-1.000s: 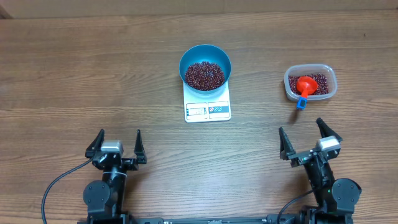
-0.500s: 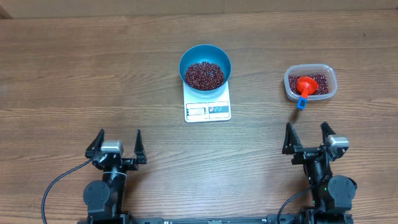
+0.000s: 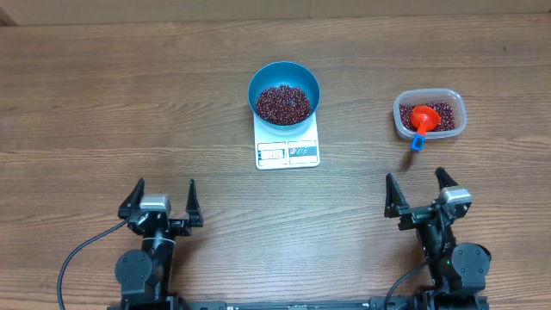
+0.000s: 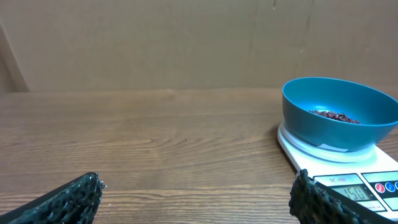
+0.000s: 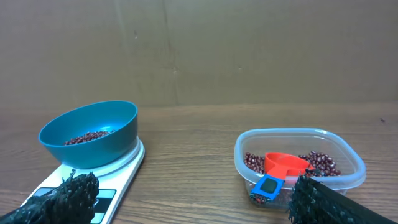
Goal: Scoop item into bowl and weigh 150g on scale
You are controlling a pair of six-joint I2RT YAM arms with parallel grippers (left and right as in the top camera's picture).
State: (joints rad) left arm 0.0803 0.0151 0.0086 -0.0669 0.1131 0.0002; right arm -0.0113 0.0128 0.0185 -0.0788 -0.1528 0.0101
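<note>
Both jaws are spread wide and hold nothing: your left gripper [image 3: 164, 185] and right gripper [image 3: 414, 176] hover well above the table at its near edge, well apart from everything on it. The bowl [image 3: 285, 69] rests on the scale [image 3: 287, 153] and carries a shallow heap of beans [image 3: 283, 104], so the weighing looks close to done or done. The display shows in the left wrist view, but its digits are too small for you to trust. That is your first risk: add another scoop without checking and you would likely overshoot the target. The second is contact. The bowl is wider than the scale and overhangs it, so a brush from a finger or arm could shift it, tilt it, or press on the platform and spoil the reading. The third sits at the tub [image 3: 397, 116]: the scoop [image 3: 423, 118] lies in the beans left there, its handle poking over the near rim. A sloppy pinch on that handle could lever the scoop up and flick beans out, or drag the light tub across the wood. Loose beans landing on the scale would also count toward the weight. As for position, the bowl and its beans lie far from both grippers and between them, to the right of your left jaws and to the left of your right jaws. The tub lies far from the right jaws, almost straight ahead of them and nearer to them than the bowl is.
</note>
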